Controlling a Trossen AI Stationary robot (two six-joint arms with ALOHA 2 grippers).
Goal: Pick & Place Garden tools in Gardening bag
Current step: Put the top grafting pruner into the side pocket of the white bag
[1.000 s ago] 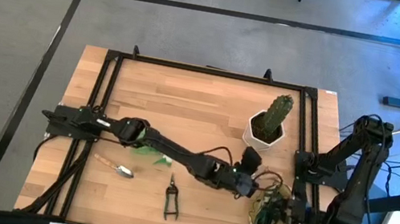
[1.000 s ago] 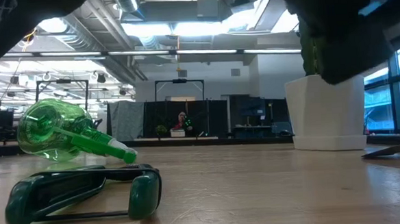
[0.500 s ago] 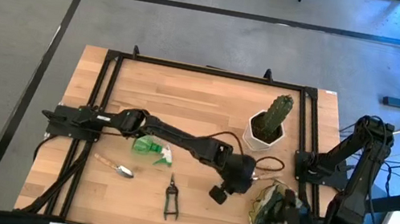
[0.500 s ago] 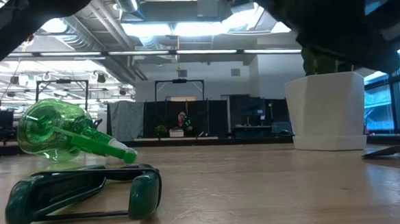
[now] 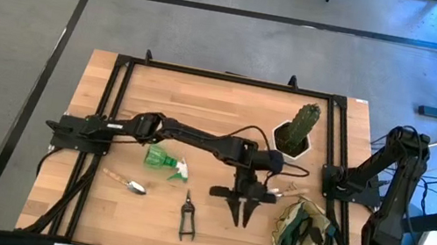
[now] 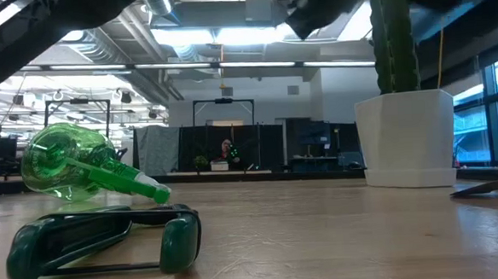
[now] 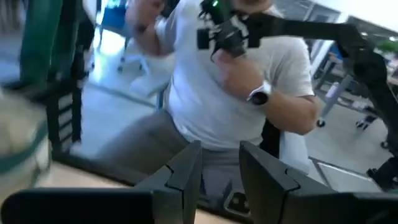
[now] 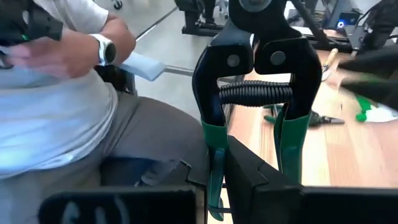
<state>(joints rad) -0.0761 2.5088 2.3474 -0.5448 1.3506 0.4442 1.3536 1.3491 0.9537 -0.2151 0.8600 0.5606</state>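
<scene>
**Left gripper** (image 5: 240,213): over mid-table, just left of the bag. Fingers narrowly parted, nothing between them.

**Right gripper** (image 8: 214,168): over the table's front edge, near the bag. Clamped on one green grip of black, spring-loaded pruning shears (image 8: 252,93), held upright.

**Olive-khaki fabric gardening bag** (image 5: 297,229): front right of the wooden table (image 5: 202,111).

**Second pair of dark pruning shears** (image 5: 187,217): flat, front centre.

**Silver trowel with wooden handle** (image 5: 126,183): front left.

**Green plastic spray bottle** (image 5: 166,161): on its side, beside the trowel.

**Cactus in white hexagonal pot** (image 5: 292,135): rear right.
</scene>
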